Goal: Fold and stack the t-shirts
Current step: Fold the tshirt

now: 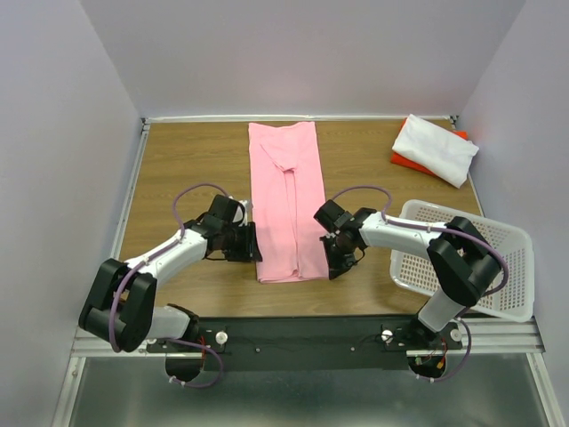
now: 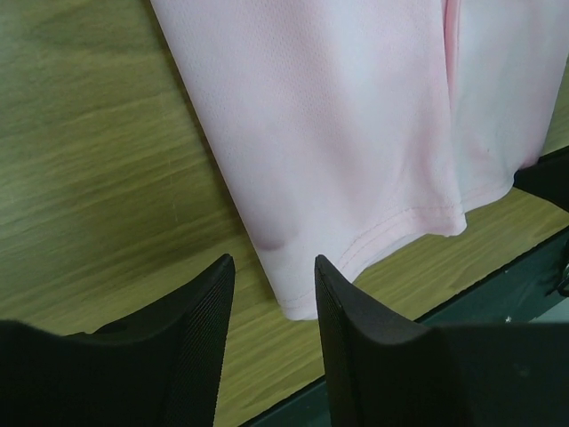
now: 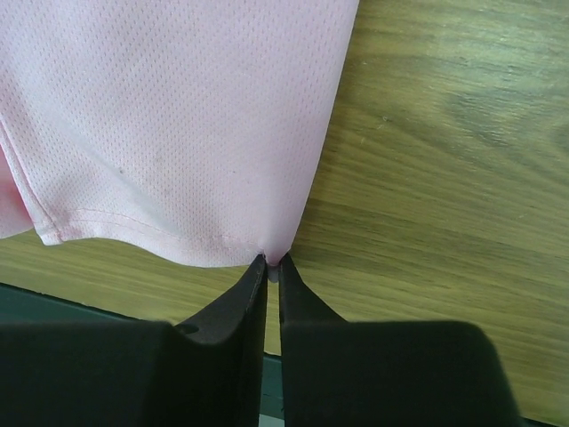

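Note:
The pink t-shirt (image 1: 286, 200) lies as a long folded strip down the middle of the table. My right gripper (image 3: 273, 264) is shut on its near right hem corner, the cloth (image 3: 178, 124) pinched at the fingertips. My left gripper (image 2: 274, 267) stands open at the near left hem corner, the cloth (image 2: 356, 133) just ahead of the gap and one finger beside its edge. In the top view the left gripper (image 1: 254, 246) and right gripper (image 1: 334, 267) flank the strip's near end. A folded white t-shirt (image 1: 434, 149) lies on an orange-red one (image 1: 402, 161) at the back right.
A white perforated basket (image 1: 467, 258) stands at the right, close behind my right arm. The table's near edge with its dark rail (image 1: 302, 334) runs just below both grippers. Grey walls close in the table at left, back and right.

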You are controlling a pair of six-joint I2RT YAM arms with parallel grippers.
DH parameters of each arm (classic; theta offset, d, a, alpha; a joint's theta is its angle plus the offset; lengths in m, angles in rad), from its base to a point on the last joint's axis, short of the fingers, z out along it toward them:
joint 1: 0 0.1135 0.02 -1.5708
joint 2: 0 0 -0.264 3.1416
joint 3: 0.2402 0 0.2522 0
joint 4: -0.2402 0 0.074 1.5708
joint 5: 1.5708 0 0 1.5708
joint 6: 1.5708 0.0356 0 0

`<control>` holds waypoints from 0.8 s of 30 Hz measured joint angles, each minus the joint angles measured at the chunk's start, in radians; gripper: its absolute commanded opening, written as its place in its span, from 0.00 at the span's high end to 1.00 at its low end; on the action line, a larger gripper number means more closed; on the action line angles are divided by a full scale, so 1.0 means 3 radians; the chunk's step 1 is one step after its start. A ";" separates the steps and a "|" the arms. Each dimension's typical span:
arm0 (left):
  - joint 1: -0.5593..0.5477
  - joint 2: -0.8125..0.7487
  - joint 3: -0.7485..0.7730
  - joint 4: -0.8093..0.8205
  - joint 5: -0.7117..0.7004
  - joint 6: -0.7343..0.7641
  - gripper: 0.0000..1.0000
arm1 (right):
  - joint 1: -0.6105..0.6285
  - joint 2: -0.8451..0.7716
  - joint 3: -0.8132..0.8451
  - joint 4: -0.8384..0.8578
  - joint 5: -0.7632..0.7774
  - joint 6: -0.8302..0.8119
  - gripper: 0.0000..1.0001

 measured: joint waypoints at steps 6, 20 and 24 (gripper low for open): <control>-0.0088 0.0050 -0.0097 0.0010 0.0015 -0.0102 0.51 | 0.0000 0.0004 0.0003 0.0005 -0.0010 -0.0062 0.86; -0.0327 0.0167 -0.0178 0.0127 0.0090 -0.0285 0.56 | 0.0000 0.0009 0.0010 0.0005 -0.0022 -0.0131 0.86; -0.0381 0.0042 -0.0294 0.0146 0.0090 -0.0373 0.60 | 0.0000 0.0009 0.0010 0.0005 -0.0022 -0.0130 0.86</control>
